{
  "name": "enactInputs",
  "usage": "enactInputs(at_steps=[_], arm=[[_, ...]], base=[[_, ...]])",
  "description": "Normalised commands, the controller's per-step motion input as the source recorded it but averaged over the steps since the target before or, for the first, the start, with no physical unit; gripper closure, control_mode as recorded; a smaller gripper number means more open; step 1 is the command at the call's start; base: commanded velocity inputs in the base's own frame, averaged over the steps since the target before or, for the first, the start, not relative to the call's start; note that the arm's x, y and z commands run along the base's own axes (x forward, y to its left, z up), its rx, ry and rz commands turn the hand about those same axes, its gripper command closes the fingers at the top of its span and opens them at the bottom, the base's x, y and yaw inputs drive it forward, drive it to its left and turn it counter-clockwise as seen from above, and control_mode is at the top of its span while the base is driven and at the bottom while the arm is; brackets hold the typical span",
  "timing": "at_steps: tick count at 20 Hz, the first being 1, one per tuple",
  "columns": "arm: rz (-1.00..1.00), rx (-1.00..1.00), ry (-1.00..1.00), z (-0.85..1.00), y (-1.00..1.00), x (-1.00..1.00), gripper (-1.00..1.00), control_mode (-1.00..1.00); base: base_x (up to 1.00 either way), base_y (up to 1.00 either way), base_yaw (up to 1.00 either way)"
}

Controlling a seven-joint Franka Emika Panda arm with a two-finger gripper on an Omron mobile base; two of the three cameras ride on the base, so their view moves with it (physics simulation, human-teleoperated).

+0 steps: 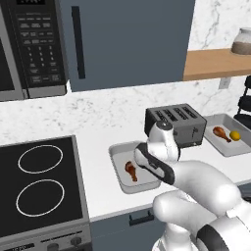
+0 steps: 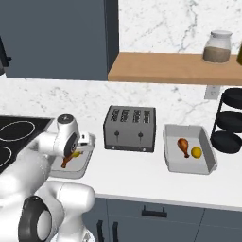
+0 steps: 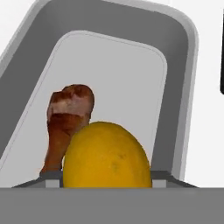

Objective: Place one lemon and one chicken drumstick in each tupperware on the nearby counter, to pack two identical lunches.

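risk is a skewed release: gripper (image 3: 107,186) grasps lemon (image 3: 107,155) above tupperware (image 3: 183,65); it may strike drumstick (image 3: 65,122) at ten o'clock.

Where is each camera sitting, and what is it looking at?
Left base view: behind the arm on its left, looking down over the counter; the white arm rises at lower right, above the near tupperware.
Right base view: behind on the right, same counter; the arm rises at lower left.
Hand view: on the hand, looking into that tupperware, with the gripper around a lemon.
The base views share the toaster and the far tupperware. All three share the near drumstick.
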Motion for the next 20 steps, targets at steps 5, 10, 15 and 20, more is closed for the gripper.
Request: enactInputs(at_steps=[5,10,15,20], arm=[[0.0,0.0,0.03,-0.41,0.03,0.49,-1.0,-1.0],[0.0,-0.01,-0.03,-0.01,0.0,0.15,-1.0,-1.0],[0.0,-0.03,-0.08,0.0,0.0,0.03,-1.0,-1.0],[0.0,-0.01,-0.22,0.32,-0.05,-0.62,-1.0,-1.0]], base=[[0.0,0.0,0.0],[0.0,0.0,0.0],[0.0,0.0,0.0],[0.0,0.0,0.0]])
